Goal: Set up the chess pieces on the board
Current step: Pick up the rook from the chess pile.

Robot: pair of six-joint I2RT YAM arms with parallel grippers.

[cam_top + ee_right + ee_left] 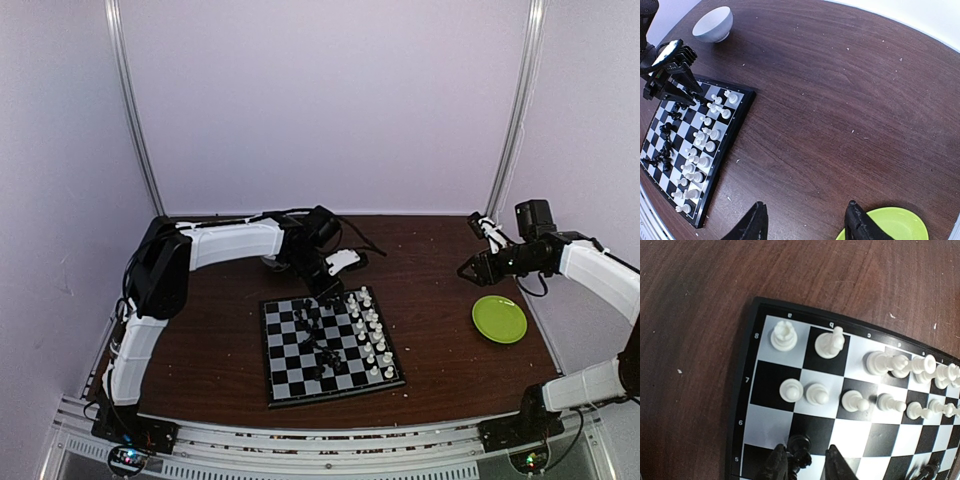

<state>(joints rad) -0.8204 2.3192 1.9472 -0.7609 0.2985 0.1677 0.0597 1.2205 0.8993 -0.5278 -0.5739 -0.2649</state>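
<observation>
**Top view.** Dark brown tabletop (440, 290) with a wood-grain finish, dotted with pale crumbs (398, 237). Near the centre, small square board (285, 355) of glossy black and white checks inside a thin black rim. Along its right edge, white chess pieces (372, 335) of smooth moulded plastic, ranged in two rows. Over the middle squares, black chess pieces (325, 352) scattered loosely. At the right, round lime-green plate (499, 319), shallow and shiny, its face plain green.

**Left wrist view only.** Small letters and numerals printed on the rim at the far right corner of the board. On the corner square, turreted rook (783, 335). Beside it, horse-headed knight (830, 344). In the next row, round-headed pawns (791, 390). At the bottom of that view, left end effector (805, 462), dark fingers narrowly apart on either side of one black piece (799, 446) on the board. One finger against the piece, a slight gap at the other; clamped or not, impossible to tell.

**Right wrist view only.** Beyond the far edge of the board, round white bowl (713, 23), smooth-walled, resting on the tabletop, contents not discernible. At the lower edge, right end effector (805, 225), fingers spread wide and holding nothing, above the wood just beside the plate rim.
</observation>
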